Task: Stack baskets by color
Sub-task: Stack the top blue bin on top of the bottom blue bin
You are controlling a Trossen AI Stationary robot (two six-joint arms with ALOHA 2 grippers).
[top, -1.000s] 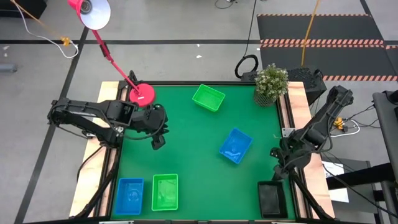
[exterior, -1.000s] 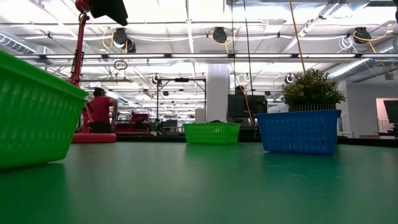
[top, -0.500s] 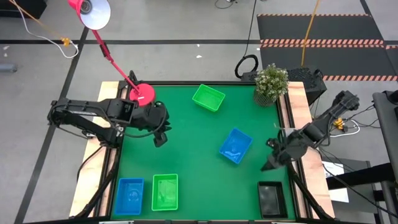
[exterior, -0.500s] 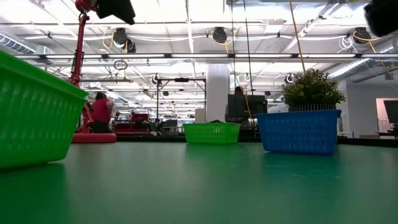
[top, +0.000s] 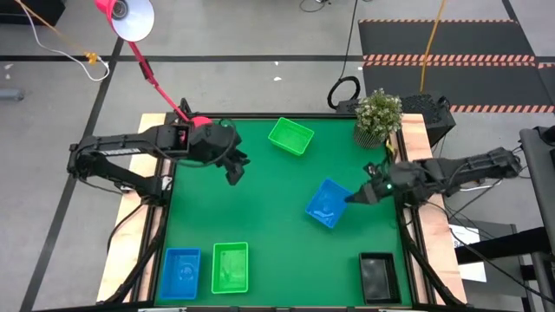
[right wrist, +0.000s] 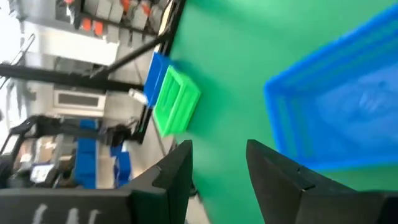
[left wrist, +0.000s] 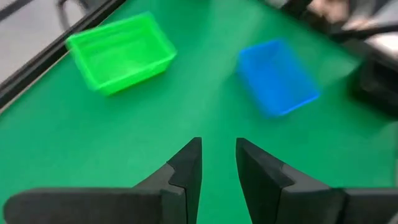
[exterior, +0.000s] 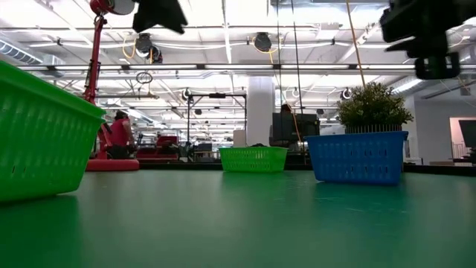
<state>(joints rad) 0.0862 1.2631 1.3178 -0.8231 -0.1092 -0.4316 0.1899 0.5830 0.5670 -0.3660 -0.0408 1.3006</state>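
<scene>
A blue basket (top: 328, 204) rests on its base mid-table, right of centre, and also shows in the right wrist view (right wrist: 348, 118). My right gripper (top: 354, 198) hovers open by its right edge, above it (exterior: 422, 37), touching nothing. A green basket (top: 290, 136) stands at the far middle. Blue (top: 181, 273) and green (top: 230, 267) baskets stand side by side at the near left. A black basket (top: 377, 277) is at the near right. My left gripper (top: 234, 173) hangs open and empty over the mat's left part (left wrist: 217, 158).
A potted plant (top: 378, 115) stands at the far right corner. A pink lamp base (top: 198, 124) sits at the far left beside my left arm. Bare green mat (top: 269, 217) lies between the baskets. A person in red (exterior: 119, 134) is in the room beyond.
My right gripper has swung from above the black basket at the near right toward the far edge and left, and now hangs beside the mid-table blue basket. My left gripper has drifted toward the far edge and slightly right. No basket has moved.
</scene>
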